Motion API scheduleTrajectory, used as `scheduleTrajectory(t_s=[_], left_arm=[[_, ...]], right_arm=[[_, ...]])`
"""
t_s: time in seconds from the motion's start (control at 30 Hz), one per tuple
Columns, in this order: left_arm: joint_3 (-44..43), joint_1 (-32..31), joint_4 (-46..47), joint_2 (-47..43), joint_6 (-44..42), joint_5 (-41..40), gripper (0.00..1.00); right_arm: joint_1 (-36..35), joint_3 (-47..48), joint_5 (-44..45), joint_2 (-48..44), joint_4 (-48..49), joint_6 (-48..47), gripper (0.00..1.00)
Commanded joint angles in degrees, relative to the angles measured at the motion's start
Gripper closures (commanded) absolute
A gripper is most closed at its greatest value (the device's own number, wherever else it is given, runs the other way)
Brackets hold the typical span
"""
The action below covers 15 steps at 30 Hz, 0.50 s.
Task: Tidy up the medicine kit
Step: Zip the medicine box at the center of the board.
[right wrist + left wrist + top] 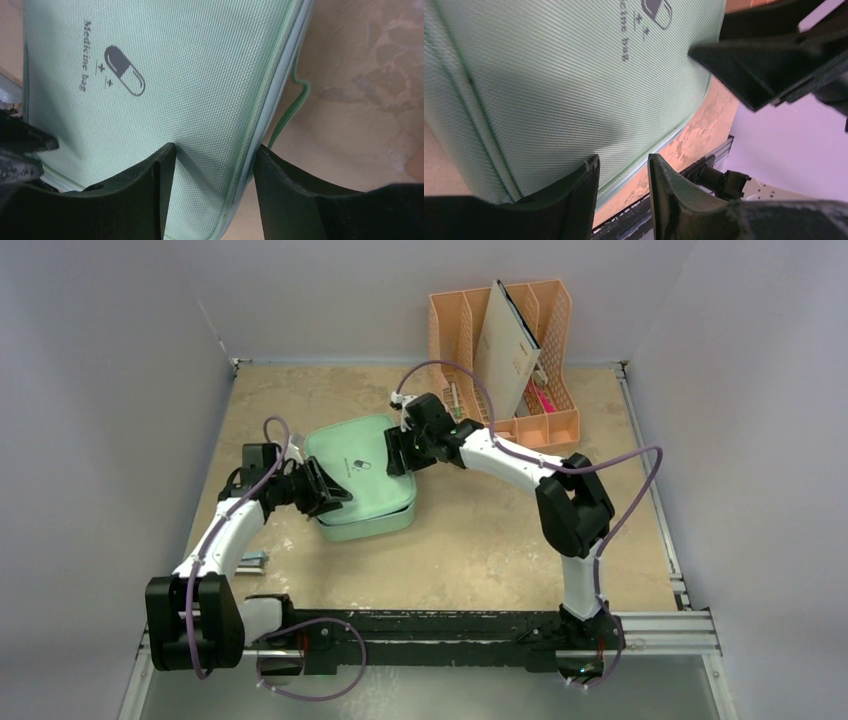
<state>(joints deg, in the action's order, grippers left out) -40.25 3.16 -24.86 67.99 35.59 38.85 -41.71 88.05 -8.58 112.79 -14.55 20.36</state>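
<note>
My left pincer (623,165) and right pincer (215,150), both with fingers apart, straddle opposite edges of the mint-green, rounded-rectangular, woven-textured medicine kit (365,495), which lies flat on the surface (470,540) between them, equally near each.

Top view looks down from behind; 2 close-up wrist views share the medicine kit (372,490)

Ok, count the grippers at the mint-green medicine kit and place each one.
2. The left gripper is at the medicine kit's left edge, and the right gripper is at its far right edge. Nothing suggests a hidden third.
</note>
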Motion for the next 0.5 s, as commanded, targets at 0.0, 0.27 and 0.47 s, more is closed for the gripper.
scheduleTrajectory(t_s=[0.0,0.27,0.47], left_arm=[[0.0,-1.2,3.7,-1.2,3.3,2.3,0.61],[-13.1,-1.1,-10.9,-1.6,-4.8,-13.6,0.43],[-15.3,0.2,-11.0,0.8,-8.5,-12.9,0.22]], right_arm=[[2.4,6.6,1.1,1.3,-2.1,-6.1,0.40],[2.9,4.7,5.2,-7.4,-5.3,-3.9,0.29],[2.9,-4.6,7.0,-16.6,-1.6,-2.8,0.23]])
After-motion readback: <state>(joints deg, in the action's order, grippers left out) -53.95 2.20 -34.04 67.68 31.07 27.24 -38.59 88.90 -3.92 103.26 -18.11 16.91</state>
